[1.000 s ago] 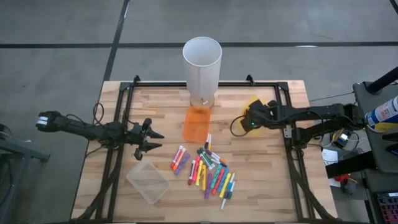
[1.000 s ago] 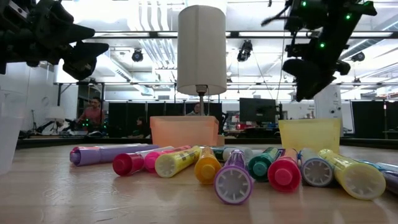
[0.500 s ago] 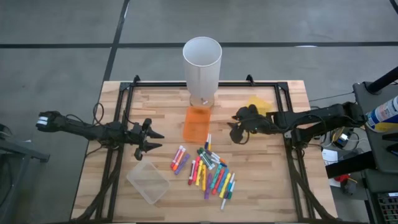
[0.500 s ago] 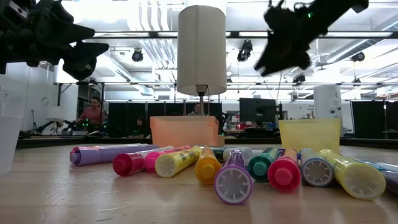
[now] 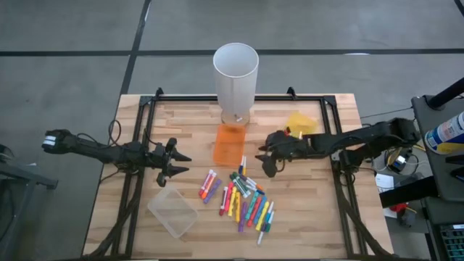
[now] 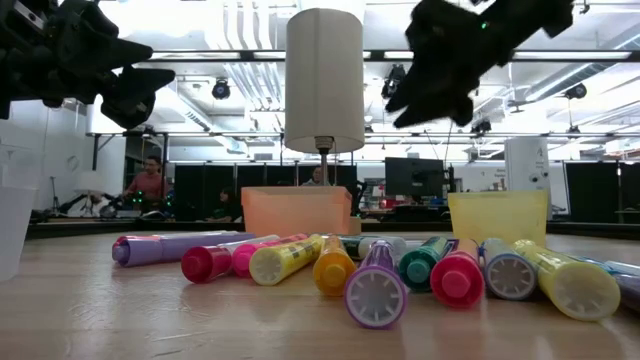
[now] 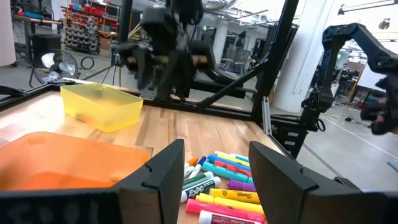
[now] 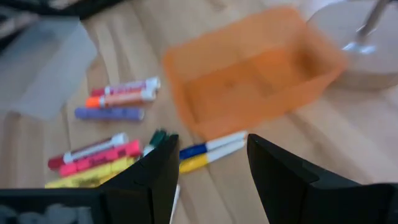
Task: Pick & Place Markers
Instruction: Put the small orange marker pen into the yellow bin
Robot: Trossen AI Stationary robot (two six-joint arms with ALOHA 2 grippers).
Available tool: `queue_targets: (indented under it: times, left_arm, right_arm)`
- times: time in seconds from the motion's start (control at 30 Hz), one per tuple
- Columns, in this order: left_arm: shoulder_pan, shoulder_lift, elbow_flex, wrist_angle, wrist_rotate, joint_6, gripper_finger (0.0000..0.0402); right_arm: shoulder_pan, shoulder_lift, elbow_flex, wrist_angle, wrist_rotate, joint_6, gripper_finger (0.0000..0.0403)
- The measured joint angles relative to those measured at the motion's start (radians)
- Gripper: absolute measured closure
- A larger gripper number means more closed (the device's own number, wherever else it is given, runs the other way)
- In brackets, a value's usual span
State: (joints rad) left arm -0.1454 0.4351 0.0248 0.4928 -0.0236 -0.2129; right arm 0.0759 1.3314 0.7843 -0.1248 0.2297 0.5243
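The markers point(image 5: 243, 197) lie in a loose heap on the wooden table, with a few point(image 5: 209, 185) set apart on its left; the low view shows them side by side, caps toward the camera point(image 6: 375, 270). My right gripper point(image 5: 265, 156) hangs open in the air above the table, just right of the orange bin point(image 5: 230, 143) and above the heap's far end; its wrist view shows the markers point(image 8: 112, 152) and the orange bin point(image 8: 249, 87) below. My left gripper point(image 5: 174, 164) waits open at the table's left side, holding nothing.
A yellow bin point(image 5: 301, 122) sits at the far right, a clear bin point(image 5: 172, 211) near the left front corner. A tall white cylinder point(image 5: 235, 74) stands on its base behind the orange bin. Black frame rails point(image 5: 142, 138) run along the table's sides.
My right gripper has travelled from above the yellow bin toward the table's left, ending beside the orange bin above the heap's far end. The left arm has kept still, and the markers have not moved.
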Motion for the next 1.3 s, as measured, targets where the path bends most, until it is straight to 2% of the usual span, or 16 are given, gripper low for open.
queue_targets:
  times: [0.23,0.57,0.77,1.3]
  left_arm:
    - [0.000,0.000,0.000,0.000,0.000,0.000,0.0227]
    - [0.000,0.000,0.000,-0.008,0.000,0.000,0.0227]
    - [0.000,0.000,0.000,-0.010,0.000,0.000,0.0227]
    - [0.000,0.000,0.000,-0.016,0.000,0.000,0.0227]
  right_arm:
    - [0.057,0.176,0.080,-0.057,-0.007,0.105,0.0220]
    - [0.143,0.353,0.295,-0.411,-0.003,0.215,0.0220]
    - [0.181,0.446,0.389,-0.528,-0.002,0.229,0.0220]
    - [0.191,0.486,0.363,-0.548,-0.022,0.287,0.0220]
